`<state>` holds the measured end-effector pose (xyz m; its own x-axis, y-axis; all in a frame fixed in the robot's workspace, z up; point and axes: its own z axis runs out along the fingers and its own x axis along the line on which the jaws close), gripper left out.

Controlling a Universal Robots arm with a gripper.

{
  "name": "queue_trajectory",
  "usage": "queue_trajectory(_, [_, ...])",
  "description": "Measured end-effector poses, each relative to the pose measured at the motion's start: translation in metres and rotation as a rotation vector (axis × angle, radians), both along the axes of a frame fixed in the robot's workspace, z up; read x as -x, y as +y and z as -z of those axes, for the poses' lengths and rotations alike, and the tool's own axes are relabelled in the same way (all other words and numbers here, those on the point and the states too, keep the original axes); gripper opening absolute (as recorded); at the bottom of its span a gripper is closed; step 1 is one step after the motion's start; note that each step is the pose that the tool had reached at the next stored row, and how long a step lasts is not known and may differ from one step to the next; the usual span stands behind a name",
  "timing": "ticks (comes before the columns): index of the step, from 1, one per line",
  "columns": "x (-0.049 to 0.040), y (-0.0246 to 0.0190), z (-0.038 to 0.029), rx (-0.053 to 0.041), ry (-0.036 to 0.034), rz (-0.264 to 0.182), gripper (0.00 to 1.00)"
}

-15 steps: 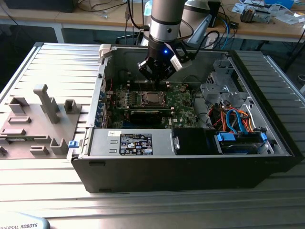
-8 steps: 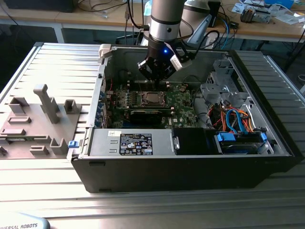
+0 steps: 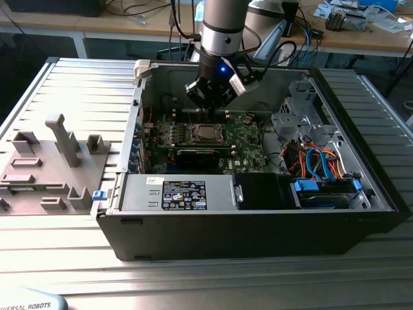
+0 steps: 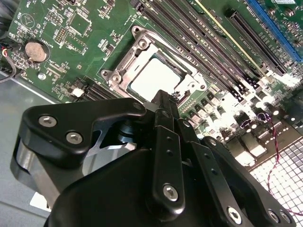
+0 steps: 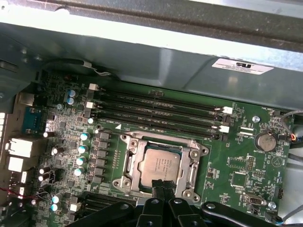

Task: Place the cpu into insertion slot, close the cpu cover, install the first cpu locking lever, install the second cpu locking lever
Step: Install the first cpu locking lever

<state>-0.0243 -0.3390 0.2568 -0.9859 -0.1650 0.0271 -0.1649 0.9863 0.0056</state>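
Fingers [image 3: 213, 103] hung above the motherboard in the exterior view, over the insertion slot [image 3: 206, 134]. Second wrist view: they were pinched together, empty, tips just beside the seated cpu [image 4: 155, 78]. First wrist view: cpu [image 5: 162, 164] lay square inside the cpu cover [image 5: 127, 161]; advice, press levers slowly.

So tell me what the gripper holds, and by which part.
Nothing is held: the gripper is shut with nothing between its fingers, tips just above the cpu seated in the insertion slot.
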Motion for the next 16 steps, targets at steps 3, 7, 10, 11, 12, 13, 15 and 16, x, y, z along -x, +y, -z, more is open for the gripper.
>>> queue_trajectory(3, [0.0008, 0.0000, 0.0000, 0.0000, 0.0000, 0.000, 0.11])
queue_trajectory(7, [0.0019, 0.0000, 0.0000, 0.0000, 0.0000, 0.000, 0.11])
queue_trajectory(10, [0.0044, 0.0000, 0.0000, 0.0000, 0.0000, 0.000, 0.11])
queue_trajectory(11, [0.0045, 0.0000, 0.0000, 0.0000, 0.0000, 0.000, 0.11])
queue_trajectory(12, [0.0046, 0.0000, 0.0000, 0.0000, 0.0000, 0.000, 0.11])
queue_trajectory(13, [0.0049, 0.0000, 0.0000, 0.0000, 0.0000, 0.000, 0.11])
queue_trajectory(15, [0.0055, 0.0000, 0.0000, 0.0000, 0.0000, 0.000, 0.11])
queue_trajectory(16, [0.0059, 0.0000, 0.0000, 0.0000, 0.0000, 0.000, 0.11])
